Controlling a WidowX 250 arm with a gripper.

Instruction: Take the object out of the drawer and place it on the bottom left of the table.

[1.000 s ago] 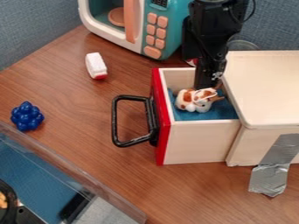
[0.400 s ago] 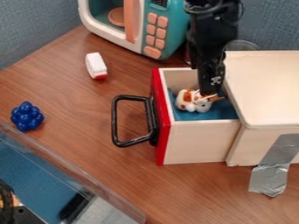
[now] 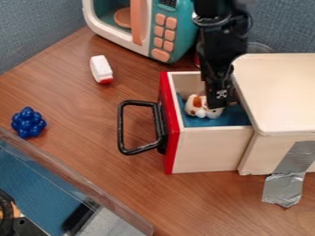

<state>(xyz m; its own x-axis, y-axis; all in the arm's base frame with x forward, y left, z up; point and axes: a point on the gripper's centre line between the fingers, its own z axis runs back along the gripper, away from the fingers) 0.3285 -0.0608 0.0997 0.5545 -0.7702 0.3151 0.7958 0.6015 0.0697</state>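
Centring the tool [image 3: 216, 104] over the toy animal [image 3: 197, 110], partly hidden behind it on the blue lining [image 3: 233, 118] of the drawer [image 3: 206, 151], is advised before a straight lift; whether the tool is spread or pressed together cannot be told.

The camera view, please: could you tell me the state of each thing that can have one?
Drawer, pulled open.
Spotted toy animal, inside the drawer, partly hidden.
Gripper, down at the toy animal.
Toy microwave, door seemingly shut.
Silver tape, stuck on the wooden box.
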